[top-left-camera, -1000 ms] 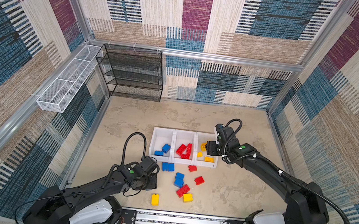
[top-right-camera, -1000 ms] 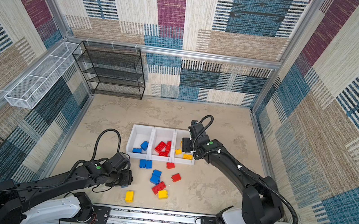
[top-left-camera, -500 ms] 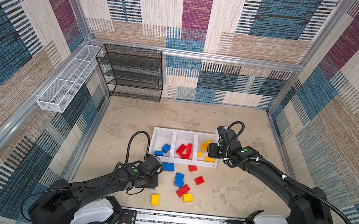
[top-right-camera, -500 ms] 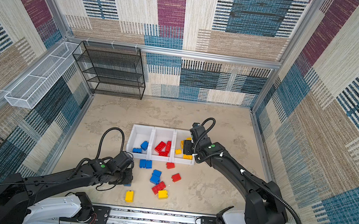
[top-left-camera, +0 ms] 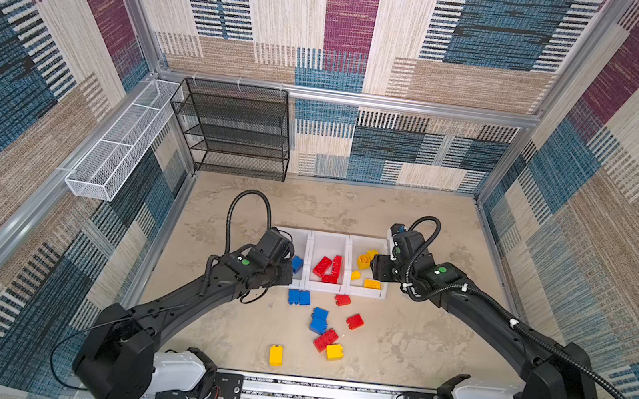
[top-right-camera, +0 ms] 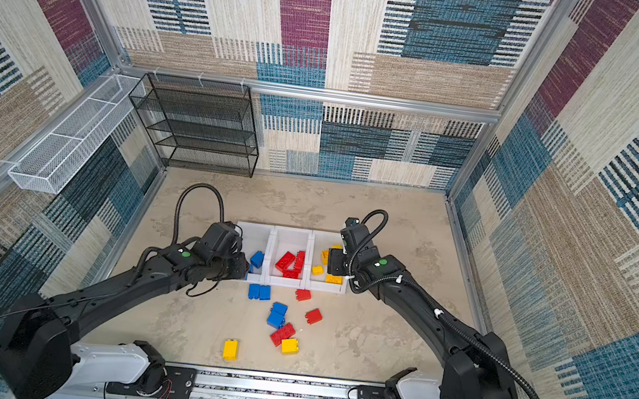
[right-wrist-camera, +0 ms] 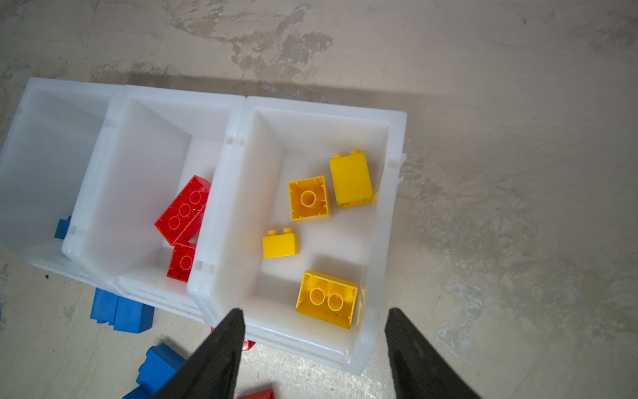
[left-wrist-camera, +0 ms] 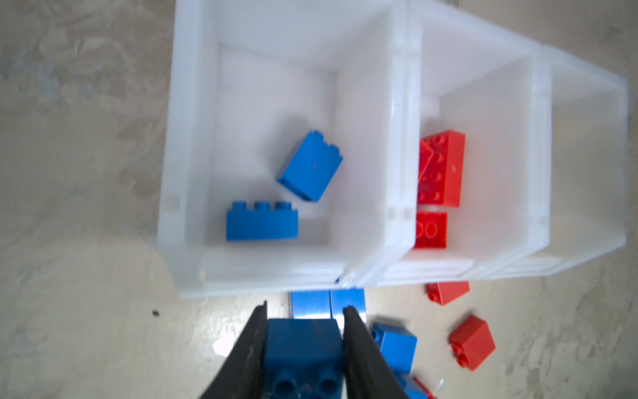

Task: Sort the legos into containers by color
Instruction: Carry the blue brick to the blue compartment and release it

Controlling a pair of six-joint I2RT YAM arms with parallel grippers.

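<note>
One blue lego [left-wrist-camera: 302,342] fills the left hand [left-wrist-camera: 306,308].

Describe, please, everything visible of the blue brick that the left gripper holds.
The blue brick is smooth, glossy plastic, blocky, with two round hollows on the face toward the wrist camera. The left gripper is shut on it: its black fingers press two opposite sides. The brick sits just short of the near wall of the white bin at the row's end. The arm hides it in both top views.
</note>
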